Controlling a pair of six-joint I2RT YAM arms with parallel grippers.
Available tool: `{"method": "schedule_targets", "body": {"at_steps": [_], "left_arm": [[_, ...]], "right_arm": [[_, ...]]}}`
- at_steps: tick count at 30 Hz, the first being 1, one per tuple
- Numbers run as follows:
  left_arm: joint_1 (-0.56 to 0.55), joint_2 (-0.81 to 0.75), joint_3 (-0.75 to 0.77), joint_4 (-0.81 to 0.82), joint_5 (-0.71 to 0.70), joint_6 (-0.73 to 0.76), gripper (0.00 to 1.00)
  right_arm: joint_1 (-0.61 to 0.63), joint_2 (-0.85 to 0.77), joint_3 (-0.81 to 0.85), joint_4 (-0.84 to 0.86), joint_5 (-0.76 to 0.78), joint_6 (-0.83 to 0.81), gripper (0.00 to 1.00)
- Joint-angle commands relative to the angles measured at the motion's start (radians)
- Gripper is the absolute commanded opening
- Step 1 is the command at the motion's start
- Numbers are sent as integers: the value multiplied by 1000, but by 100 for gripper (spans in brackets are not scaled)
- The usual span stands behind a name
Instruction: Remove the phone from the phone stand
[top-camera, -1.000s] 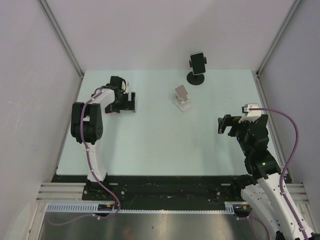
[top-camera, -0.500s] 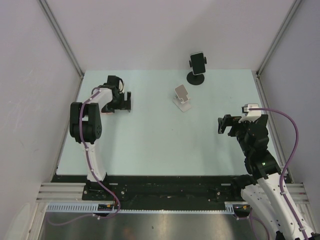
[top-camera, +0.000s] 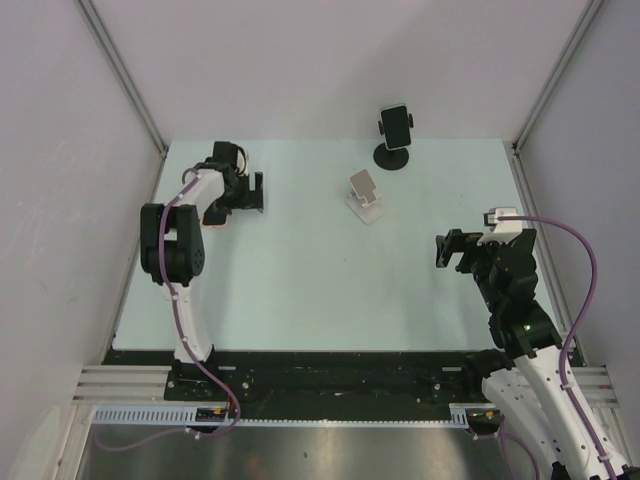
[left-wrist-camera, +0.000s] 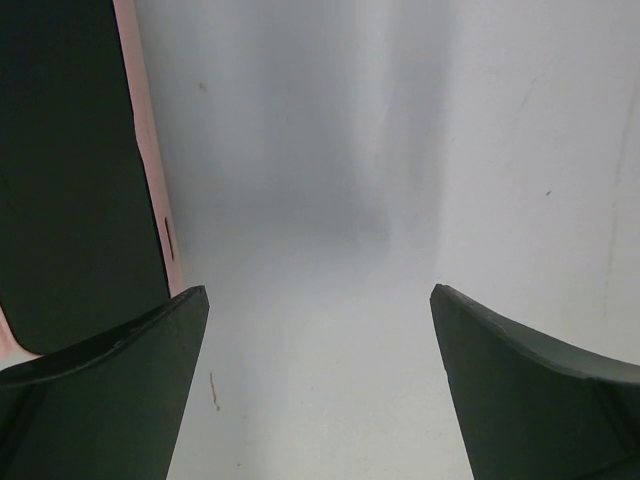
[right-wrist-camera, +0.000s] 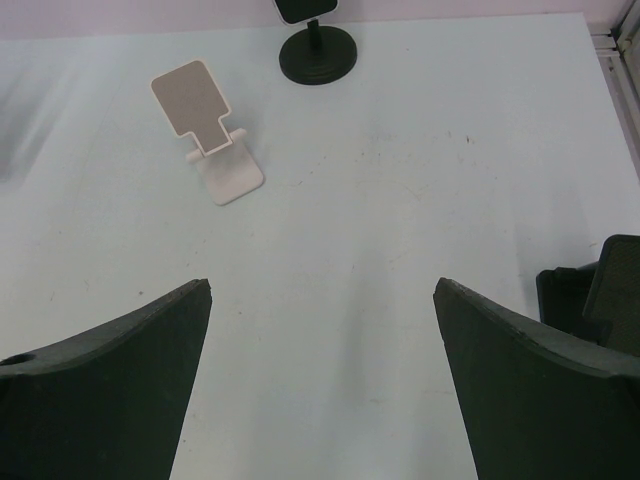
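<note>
The phone (left-wrist-camera: 75, 170), dark-screened in a pink case, lies flat on the table (top-camera: 300, 280) at its far left side. It is off both stands and well apart from them. In the left wrist view it sits just outside the left gripper (left-wrist-camera: 318, 292), beside one finger, and its lower end runs behind that finger. Whether the two touch cannot be told. In the top view the left arm covers the phone.

The left gripper's jaws stand wide apart low over the table, with only bare surface between them. The right gripper (right-wrist-camera: 322, 285) hangs over the right side of the table, its jaws also spread wide and holding nothing.

The white phone stand (right-wrist-camera: 215, 140) sits upright near the far middle of the table, its tilted rest plate bare. Just behind it, at the far edge, is a black stand (right-wrist-camera: 318, 55) on a round base. Its cradle shows a dark face, too small to identify.
</note>
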Motion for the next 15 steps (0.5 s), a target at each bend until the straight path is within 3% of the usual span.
{"method": "schedule_targets", "body": {"at_steps": [1,9,15], "left_arm": [[3,35,118,14,64,-37,98],[6,149,259,14,47,-44,98],[23,203,276,13,20,-46,99]], "right_arm": [[2,-1,2,29,-10,2,99],[2,-2,2,24,-4,-1,99],[5,-5,2,23,-2,-3,99]]}}
